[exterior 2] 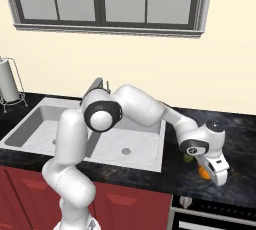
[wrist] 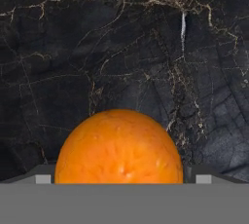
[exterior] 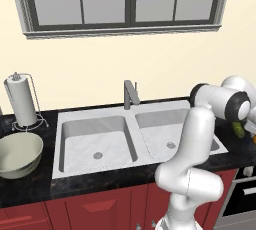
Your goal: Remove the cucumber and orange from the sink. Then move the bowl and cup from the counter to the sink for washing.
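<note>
The orange (wrist: 119, 147) sits between my gripper's (wrist: 124, 179) two fingertips, which press on its sides just above the black counter (wrist: 121, 47). In the right base view the gripper (exterior 2: 207, 172) points down, right of the sink (exterior 2: 147, 146), with the orange (exterior 2: 203, 172) in it. The dark-green cucumber (exterior 2: 188, 158) lies on the counter close behind the hand and peeks out past the arm (exterior: 239, 130). The pale greenish bowl (exterior: 17, 155) stands on the counter left of the sink (exterior: 95, 139). The cup is out of view.
A grey faucet (exterior: 131, 94) rises behind the sink's divider. A paper-towel holder (exterior: 21, 102) stands at the back left, behind the bowl. An oven front (exterior: 246, 194) sits below the counter at the right. My arm reaches across over the right basin.
</note>
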